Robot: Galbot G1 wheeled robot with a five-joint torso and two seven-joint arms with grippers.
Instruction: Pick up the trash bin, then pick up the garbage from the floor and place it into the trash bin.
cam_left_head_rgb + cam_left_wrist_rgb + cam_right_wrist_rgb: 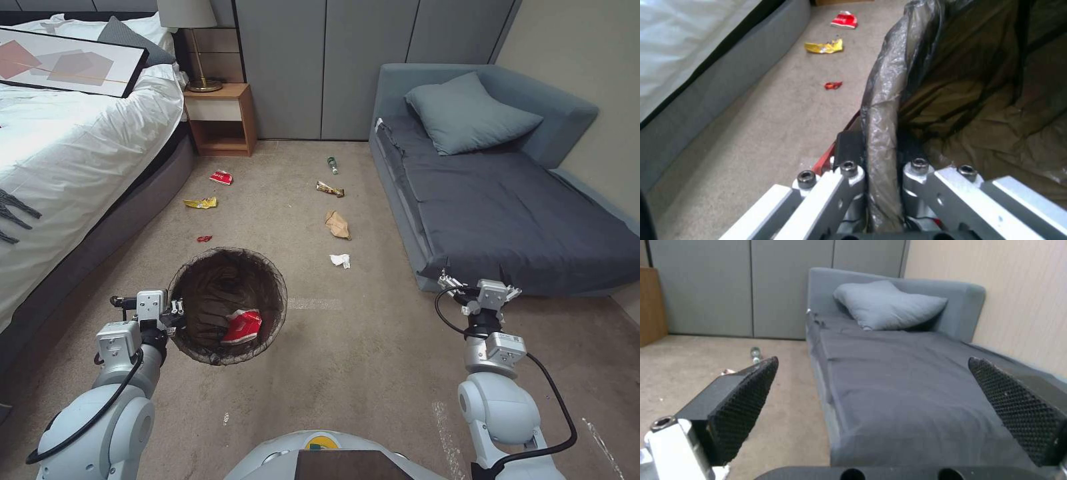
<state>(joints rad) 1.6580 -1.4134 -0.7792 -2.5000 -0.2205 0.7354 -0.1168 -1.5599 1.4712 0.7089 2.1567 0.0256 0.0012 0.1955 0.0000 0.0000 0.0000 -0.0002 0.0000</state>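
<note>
The trash bin (212, 279), lined with a dark bag, hangs just above the carpet at front left. My left gripper (176, 309) is shut on its left rim; in the left wrist view the left gripper (882, 166) pinches the folded bag edge (882, 100). A red-white wrapper (241, 326) lies inside the bin. Several pieces of garbage lie ahead: a red-white wrapper (221, 177), a yellow wrapper (201, 203), a small red wrapper (204, 238), a bottle (332, 165), a brown snack wrapper (330, 189), a paper bag (338, 225) and a tissue (340, 261). My right gripper (480, 288) is open and holds nothing.
A bed (73, 153) runs along the left and a grey sofa (507, 213) along the right, with the right gripper at its near corner. A wooden nightstand (220, 117) and grey cabinet doors (320, 67) close the far end. Carpet lies between them.
</note>
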